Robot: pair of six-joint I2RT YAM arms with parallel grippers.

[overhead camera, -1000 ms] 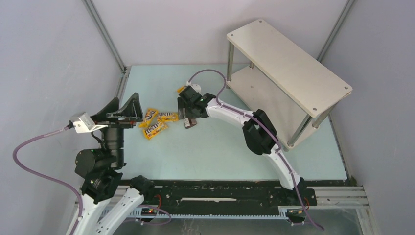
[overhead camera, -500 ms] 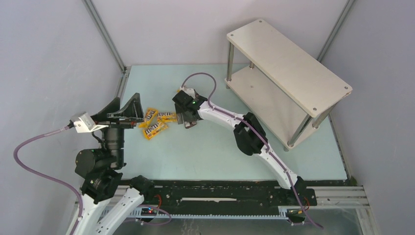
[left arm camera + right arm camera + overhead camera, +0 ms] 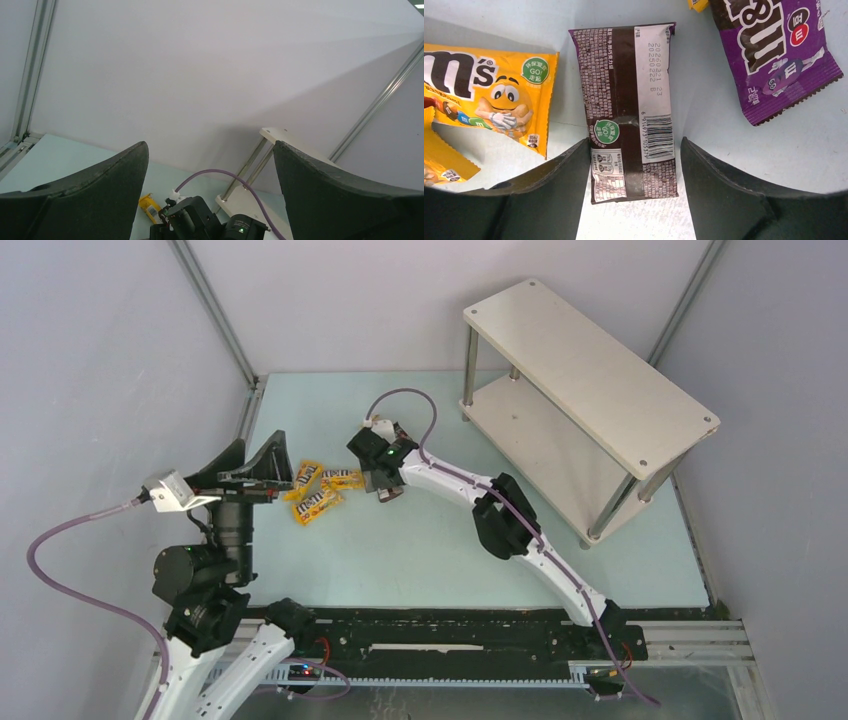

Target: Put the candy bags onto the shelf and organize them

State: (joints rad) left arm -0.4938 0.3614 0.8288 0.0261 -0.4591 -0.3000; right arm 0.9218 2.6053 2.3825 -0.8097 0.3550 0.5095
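Observation:
A dark brown candy bag (image 3: 629, 105) lies flat, back side up, on the pale green table (image 3: 450, 550). My right gripper (image 3: 635, 142) straddles its near end, open: the left finger touches the bag's edge and a thin gap shows at the right finger. A purple bag (image 3: 774, 50) lies to its right and a yellow bag (image 3: 489, 90) to its left. From above, the right gripper (image 3: 382, 485) covers the brown bag, beside three yellow bags (image 3: 317, 506). My left gripper (image 3: 259, 440) is raised at the left, wide open and empty. The white shelf (image 3: 590, 370) stands at the back right.
Both shelf boards are bare, with silver legs (image 3: 468, 365) at the corners. Grey walls with metal posts (image 3: 215, 310) close in the table. The right arm's purple cable (image 3: 400, 395) arcs above its wrist. A further yellow bag (image 3: 150, 208) lies behind the right wrist.
The right gripper has shifted a little left over the dark brown bag and its jaws have narrowed around it. The left arm has not moved.

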